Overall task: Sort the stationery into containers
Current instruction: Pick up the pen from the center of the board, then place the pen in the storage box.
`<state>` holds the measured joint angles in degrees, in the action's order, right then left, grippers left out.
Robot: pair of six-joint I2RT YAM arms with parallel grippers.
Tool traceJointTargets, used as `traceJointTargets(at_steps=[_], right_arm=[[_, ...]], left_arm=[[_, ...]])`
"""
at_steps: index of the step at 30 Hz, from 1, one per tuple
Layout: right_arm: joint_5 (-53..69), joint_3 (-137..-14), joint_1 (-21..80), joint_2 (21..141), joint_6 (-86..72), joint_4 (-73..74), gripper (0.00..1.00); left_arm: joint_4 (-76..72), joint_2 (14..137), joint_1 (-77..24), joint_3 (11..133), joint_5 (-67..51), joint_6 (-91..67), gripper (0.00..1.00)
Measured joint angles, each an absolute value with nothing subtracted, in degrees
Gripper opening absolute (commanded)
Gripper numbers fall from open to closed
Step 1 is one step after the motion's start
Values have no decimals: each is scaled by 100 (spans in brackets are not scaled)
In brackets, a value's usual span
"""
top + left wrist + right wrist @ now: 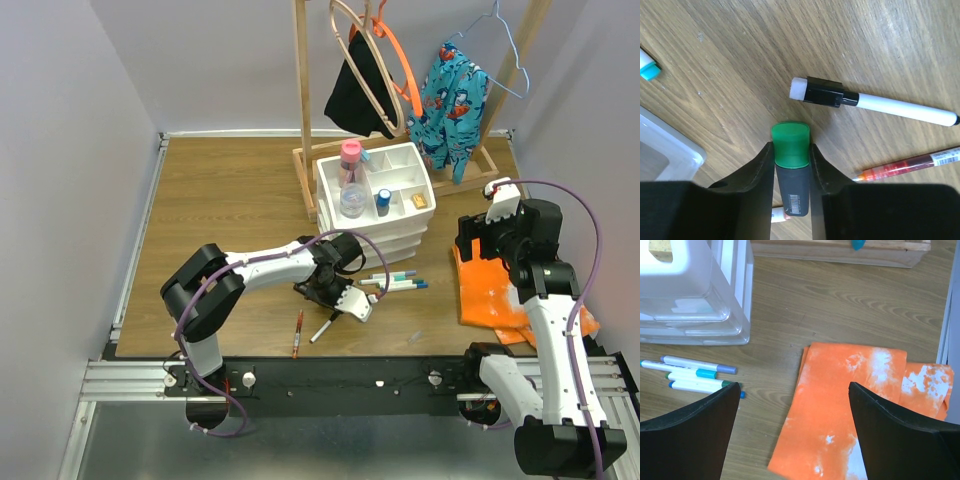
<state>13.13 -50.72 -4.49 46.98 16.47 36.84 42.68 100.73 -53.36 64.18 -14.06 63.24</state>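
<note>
Red pen (298, 333): one, loose on the tabletop (220, 190), nearest the arm bases. Thin, light, stiff; it should roll easily.

White pen with black cap (875, 101): one, just beside the red pen, not touching it.

Left claw (791, 150): clenched on the green-capped black marker (790, 172), low over the tabletop in front of the organiser (425, 170). Cannot tell if it is lifted or resting. One marker only. The fingers (762, 165) pinch where cap meets barrel. Judgement: light, rigid, smooth round plastic, so it could twist or slip. A hold further down the barrel, nearer the middle, would balance better.

Thin pens (697, 375): four as best counted, lying side by side and touching, with teal, blue and greyish caps, just in front of the organiser. Light and stiff, but packed tight, so taking one from the outer edge looks easiest.

Organiser: one, stacked drawers with a divided tray on top. In the tray are one pink-capped bottle (350, 170), upright, and one small blue-capped bottle (383, 201).

Orange cloth (840, 405): one, soft, not part of the sorting.

Right claw (795, 425): released, fingers wide apart, hanging over the cloth and holding nothing.
</note>
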Motion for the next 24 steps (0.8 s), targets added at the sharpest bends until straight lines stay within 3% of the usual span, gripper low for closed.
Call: traceJointTargets(at_steps=[10,24], right_arm=[[1313,-5039,-449,4698,1647,3645,96],[1310,-4960,-449,4698,1645,3564,96]], left_arm=[[4563,9839,-5384,6827,-1686,5575,26],[4897,8823,-5387,9507,-2604,4086,22]])
